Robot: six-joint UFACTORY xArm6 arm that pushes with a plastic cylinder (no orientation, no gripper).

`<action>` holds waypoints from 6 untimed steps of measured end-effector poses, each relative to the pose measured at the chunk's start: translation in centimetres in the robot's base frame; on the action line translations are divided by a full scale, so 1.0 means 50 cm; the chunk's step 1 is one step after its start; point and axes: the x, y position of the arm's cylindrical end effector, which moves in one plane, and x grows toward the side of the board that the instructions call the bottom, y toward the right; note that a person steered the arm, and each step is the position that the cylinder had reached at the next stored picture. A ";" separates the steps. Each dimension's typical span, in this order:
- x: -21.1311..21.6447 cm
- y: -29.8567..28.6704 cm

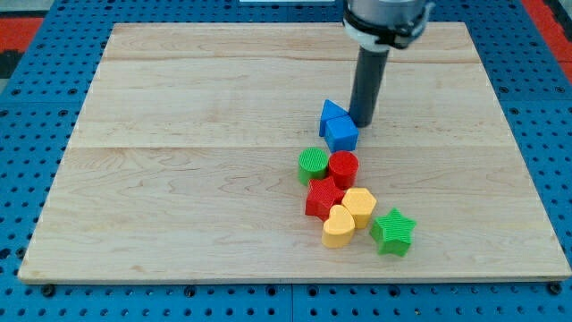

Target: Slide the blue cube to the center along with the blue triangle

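Tip: my tip (362, 122) rests just right of the blue plastic cube (341, 134).
Triangle: blue plastic triangle (331, 112) touches the cube.
Claw: none fitted; bare rod.
Desk: pale wooden desk (179, 179).

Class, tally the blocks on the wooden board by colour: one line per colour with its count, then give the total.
Blue: 2, the blue cube and the blue triangle
Green: 2, the green cylinder and the green star
Red: 2, the red cylinder and the red star
Yellow: 2, the yellow hexagon and the yellow heart
Total: 8
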 end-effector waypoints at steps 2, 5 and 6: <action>0.165 0.098; -0.011 -0.154; 0.036 0.046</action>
